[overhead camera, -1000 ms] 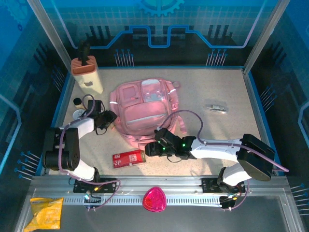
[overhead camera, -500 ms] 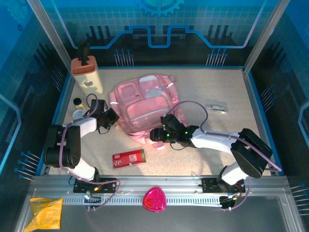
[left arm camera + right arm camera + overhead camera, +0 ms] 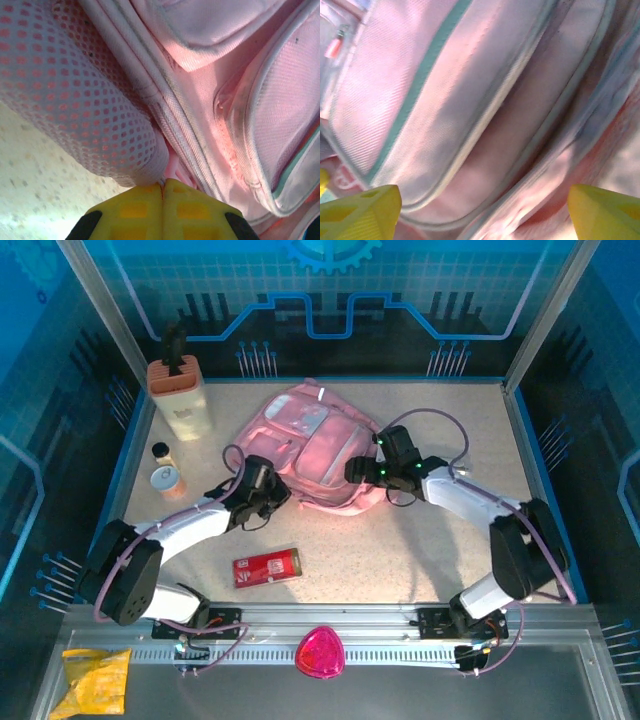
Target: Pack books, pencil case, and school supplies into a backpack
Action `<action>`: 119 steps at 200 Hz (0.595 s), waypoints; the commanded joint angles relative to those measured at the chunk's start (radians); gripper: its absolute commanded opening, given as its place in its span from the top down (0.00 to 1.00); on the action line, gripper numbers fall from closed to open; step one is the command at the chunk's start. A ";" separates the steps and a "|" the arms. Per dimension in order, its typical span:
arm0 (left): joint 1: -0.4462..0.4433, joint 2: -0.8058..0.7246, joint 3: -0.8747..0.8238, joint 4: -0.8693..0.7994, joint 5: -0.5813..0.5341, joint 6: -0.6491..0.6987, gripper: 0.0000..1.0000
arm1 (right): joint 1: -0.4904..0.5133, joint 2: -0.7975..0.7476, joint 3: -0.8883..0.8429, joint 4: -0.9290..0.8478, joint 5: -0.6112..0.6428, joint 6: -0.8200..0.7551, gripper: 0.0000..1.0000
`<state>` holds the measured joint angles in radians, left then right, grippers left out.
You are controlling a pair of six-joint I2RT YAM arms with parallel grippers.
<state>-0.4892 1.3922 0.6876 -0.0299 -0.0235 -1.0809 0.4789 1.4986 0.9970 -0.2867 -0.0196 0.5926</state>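
The pink backpack point(image 3: 318, 440) lies flat at mid-table, turned at an angle. My left gripper point(image 3: 268, 492) is at its near left corner, and in the left wrist view the yellow fingers point(image 3: 135, 210) are shut on a thin pink edge of the backpack point(image 3: 210, 100) beside a mesh pocket point(image 3: 75, 90). My right gripper point(image 3: 362, 470) is at the backpack's right side. Its fingers point(image 3: 360, 210) stand wide open against the pink fabric point(image 3: 470, 100). The red pencil case point(image 3: 266, 566) lies flat near the front edge. The books and school supplies are out of view.
A tall beige box with a black top point(image 3: 180, 398) stands at the back left. Two small round jars point(image 3: 165, 478) sit in front of it. A pink object point(image 3: 320, 652) and a yellow bag point(image 3: 95, 680) lie on the metal rail outside the table.
The backpack has swung and shifted toward the back right. My left gripper closed on its edge and moved right. My right gripper went from the front edge to the right side, opening wider.
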 commanded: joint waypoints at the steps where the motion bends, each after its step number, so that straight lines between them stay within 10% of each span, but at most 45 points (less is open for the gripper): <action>1: -0.072 -0.040 0.032 -0.018 -0.074 -0.119 1.00 | 0.016 -0.094 0.032 -0.190 0.030 -0.061 0.11; 56: -0.205 -0.030 0.063 0.018 -0.142 -0.225 1.00 | 0.289 -0.219 -0.144 -0.188 0.177 0.010 0.22; 119: -0.279 -0.028 0.057 0.055 -0.162 -0.267 1.00 | 0.497 0.009 -0.177 0.156 0.328 0.099 0.48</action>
<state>-0.7418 1.3903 0.7063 -0.0353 -0.1699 -1.3304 0.9466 1.4376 0.8196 -0.3061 0.1997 0.6449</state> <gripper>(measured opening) 0.049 0.541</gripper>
